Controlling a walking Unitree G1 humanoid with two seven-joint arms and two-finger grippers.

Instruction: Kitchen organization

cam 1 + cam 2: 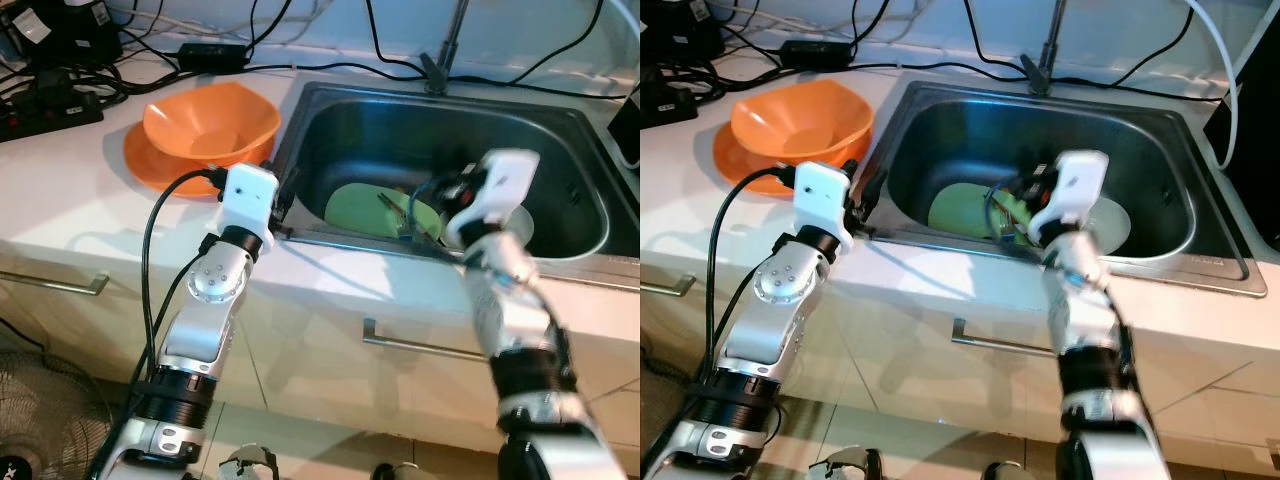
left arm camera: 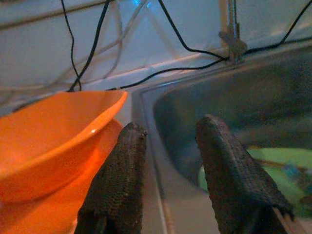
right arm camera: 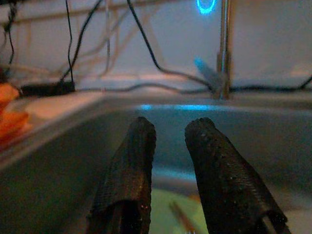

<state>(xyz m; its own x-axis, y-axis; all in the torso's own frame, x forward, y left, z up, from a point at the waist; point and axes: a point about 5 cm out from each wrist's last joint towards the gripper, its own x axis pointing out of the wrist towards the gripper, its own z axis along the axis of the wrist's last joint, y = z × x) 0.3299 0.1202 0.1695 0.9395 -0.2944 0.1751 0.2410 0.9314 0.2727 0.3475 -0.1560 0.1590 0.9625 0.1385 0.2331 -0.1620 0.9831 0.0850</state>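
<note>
Two claws hover open and empty at the steel sink (image 1: pixel 560 150): the left claw (image 2: pixel 170 146) at its near-left rim beside the orange bowl (image 1: pixel 210 122) on the worktop (image 1: pixel 60 190), the right claw (image 3: pixel 165 141) over the green plate (image 1: pixel 365 208) lying inside.

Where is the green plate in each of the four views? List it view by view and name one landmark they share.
Left eye view: green plate on the sink floor, ahead of the right gripper.
Right eye view: same plate, left of the right arm.
Left wrist view: a green edge beside the fingers.
Right wrist view: green patch between the fingers.
Shared landmark: the faucet.
</note>
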